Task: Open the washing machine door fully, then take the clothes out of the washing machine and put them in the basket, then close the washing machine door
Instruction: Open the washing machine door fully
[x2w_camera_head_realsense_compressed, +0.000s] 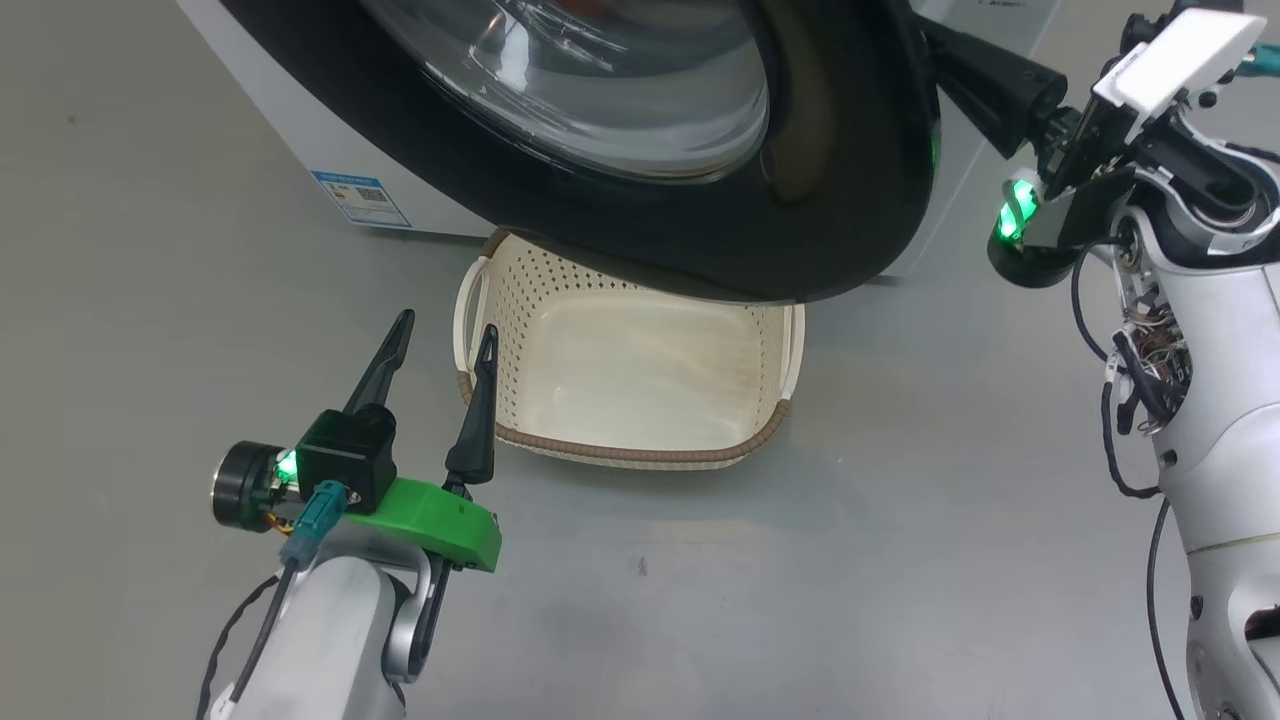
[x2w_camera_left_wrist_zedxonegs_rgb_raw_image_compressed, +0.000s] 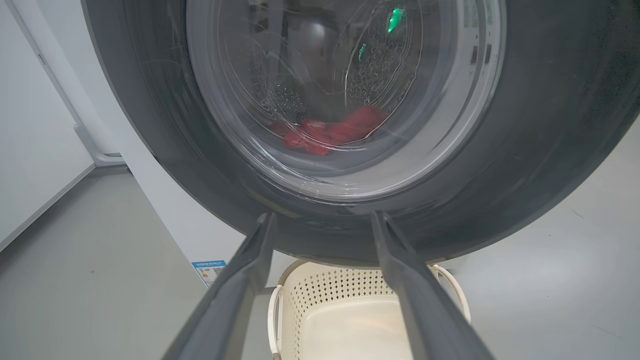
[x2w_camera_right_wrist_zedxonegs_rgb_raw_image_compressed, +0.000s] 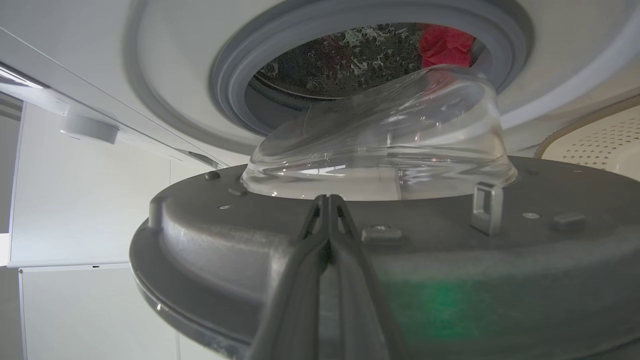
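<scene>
The washing machine door (x2w_camera_head_realsense_compressed: 700, 240) is glossy black around clear glass. The washing machine (x2w_camera_head_realsense_compressed: 300, 120) is white, with a grey seal (x2w_camera_right_wrist_zedxonegs_rgb_raw_image_compressed: 235, 85) and a blue label (x2w_camera_head_realsense_compressed: 360, 198). Red clothes (x2w_camera_left_wrist_zedxonegs_rgb_raw_image_compressed: 330, 132); a cream basket (x2w_camera_head_realsense_compressed: 540, 300), hole-dotted, brown woven rim.

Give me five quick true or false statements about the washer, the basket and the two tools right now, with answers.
1. The basket is empty. True.
2. The left tool is shut. False: it is open.
3. Red clothes lie in the drum. True.
4. The door is shut tight. False: it stands ajar, clear of the seal.
5. The right tool is shut. True.
</scene>
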